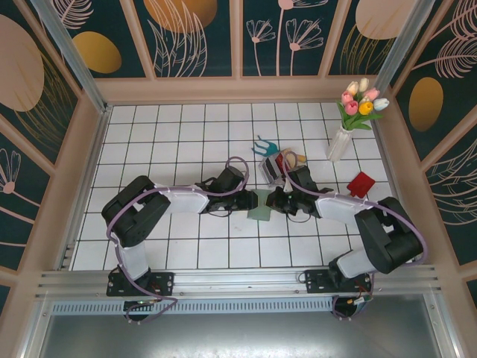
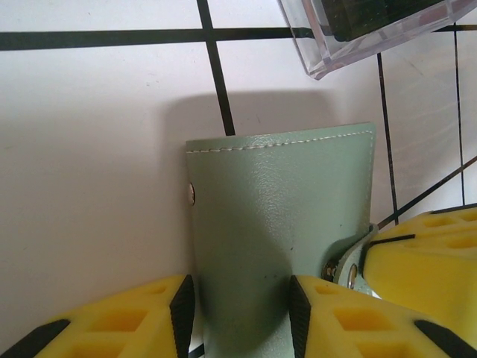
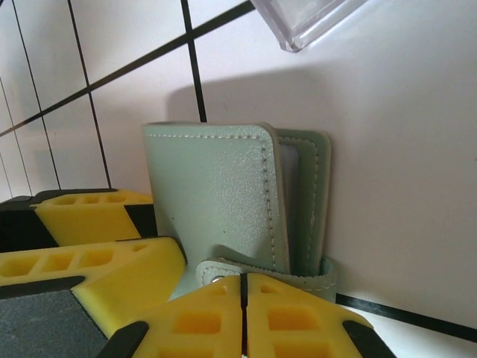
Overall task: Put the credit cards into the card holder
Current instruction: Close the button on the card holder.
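Card holder sits at the centre of the white tiled table, between your two arms and near the clear rack, on the side nearer the arm bases. It throws a shadow on the tiles behind it. You cannot tell whether its far edge touches them. Your left gripper is closing on it, with a black pad on each side of the green cover, and the frame bottom cuts off the holder's near end. Your right gripper has its fingers pressed together with no gap at the seam, nipping the snap strap. The fingers hide how much strap lies between the pads. From the right wrist the two covers stand slightly apart, with a pale sliver between them that could be a card or an inner sleeve. Both wrist views cut the rack off, and the contents behind its wall are dark and blurred. From the top camera the grippers cover only the sides of the holder, and a green patch shows between and below them.
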